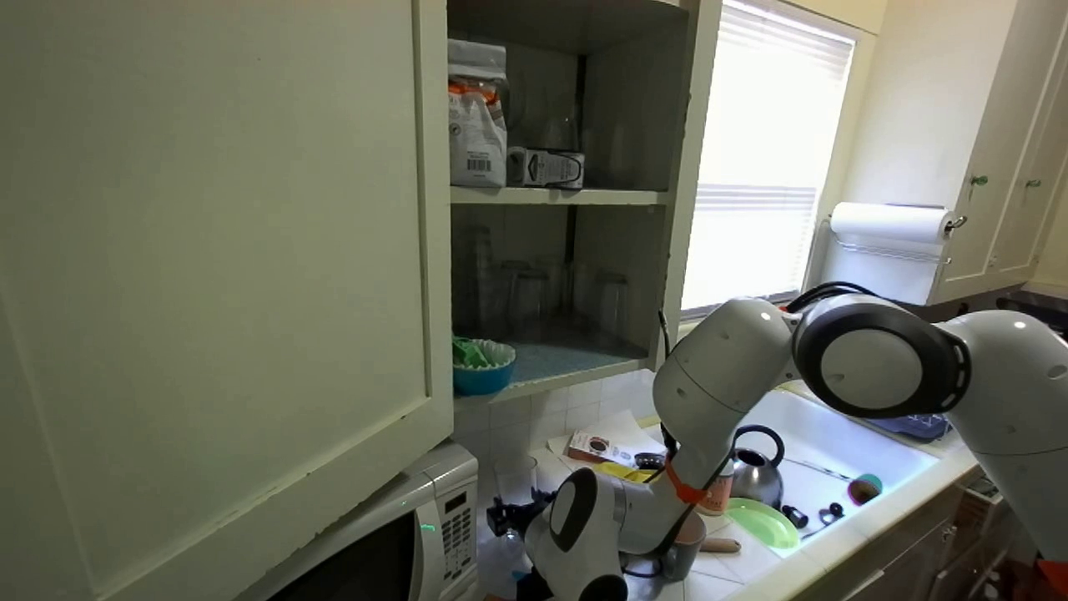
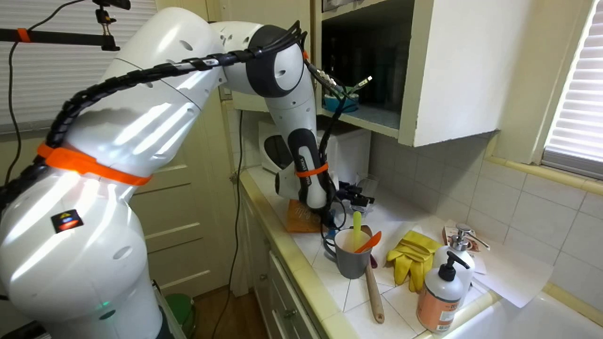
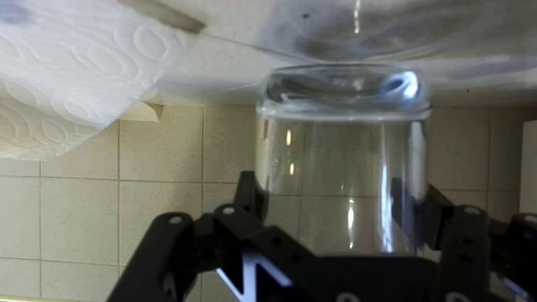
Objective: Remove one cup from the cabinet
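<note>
The cream-white cabinet stands open in an exterior view, and its side also shows in an exterior view. Several clear glass cups, such as this cup, stand on its lower shelf. Another clear cup is between my gripper's fingers, with a finger at each side. My gripper is opening around this cup, low over the counter by the tiled wall. The wrist picture stands upside down, so the cup's thick base faces the counter. Whether the base touches is unclear. The gripper also shows in both exterior views.
A white microwave stands beside the gripper, under the cabinet. A blue bowl sits at the shelf edge. A grey mug with utensils, yellow gloves and a soap bottle stand on the counter. A patterned white sheet lies near the cup.
</note>
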Robot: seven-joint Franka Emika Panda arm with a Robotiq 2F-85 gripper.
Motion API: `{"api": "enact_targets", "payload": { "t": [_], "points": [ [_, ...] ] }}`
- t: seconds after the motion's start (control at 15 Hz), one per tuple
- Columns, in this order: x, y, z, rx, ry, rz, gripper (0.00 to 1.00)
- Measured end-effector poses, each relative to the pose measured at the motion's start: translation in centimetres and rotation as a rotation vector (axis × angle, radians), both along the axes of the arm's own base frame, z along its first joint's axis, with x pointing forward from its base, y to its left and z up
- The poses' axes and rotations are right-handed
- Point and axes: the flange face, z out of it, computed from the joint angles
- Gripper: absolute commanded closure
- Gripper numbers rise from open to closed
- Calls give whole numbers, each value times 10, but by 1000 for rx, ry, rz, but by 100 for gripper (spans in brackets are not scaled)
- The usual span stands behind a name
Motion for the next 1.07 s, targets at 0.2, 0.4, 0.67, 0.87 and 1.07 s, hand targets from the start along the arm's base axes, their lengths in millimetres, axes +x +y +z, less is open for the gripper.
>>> {"api": "enact_targets", "payload": {
  "t": [0.2, 0.4, 0.67, 0.87, 1.07],
  "points": [
    [0, 0, 0, 0, 0, 1, 1],
    [0, 1, 0, -1, -2, 4, 3],
    [0, 2, 1, -1, -2, 6, 1],
    [0, 4, 1, -1, -2, 9, 0],
    [-3, 14, 7, 14, 33, 5, 0]
  ]
}}
